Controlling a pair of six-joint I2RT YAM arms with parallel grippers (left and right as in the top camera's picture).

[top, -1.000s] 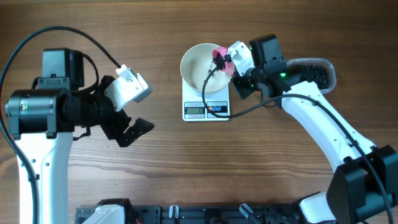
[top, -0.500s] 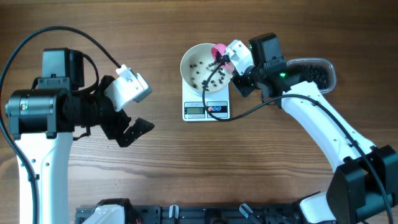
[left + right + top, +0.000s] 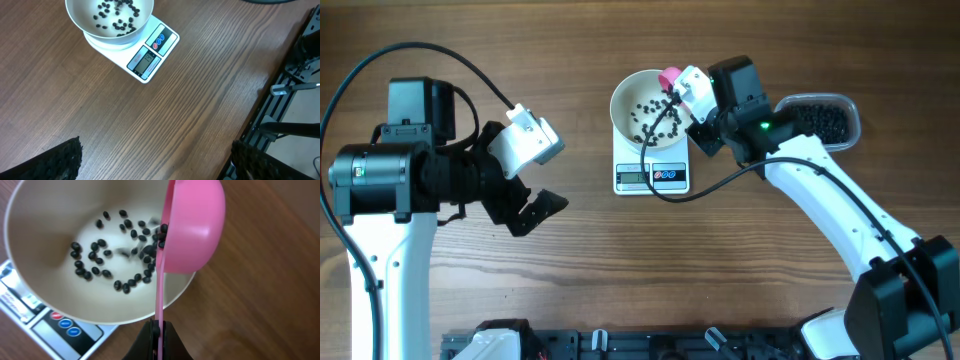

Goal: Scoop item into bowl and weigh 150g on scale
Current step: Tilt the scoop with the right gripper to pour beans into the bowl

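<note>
The white bowl [image 3: 623,92] on the scale [image 3: 652,177], empty a second ago, now holds scattered black beans [image 3: 100,255]. My right fingers [image 3: 142,347] pinch the tipped pink scoop [image 3: 192,225], left fingers [image 3: 55,162] spread. I expect many more scoops.

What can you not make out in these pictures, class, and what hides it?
Small white rectangular scale: display digits too small, left wrist and overhead views.
Pink plastic scoop: cup faces away in right wrist view, contents hidden.
Clear plastic tub: right arm covers one end, overhead view.
</note>
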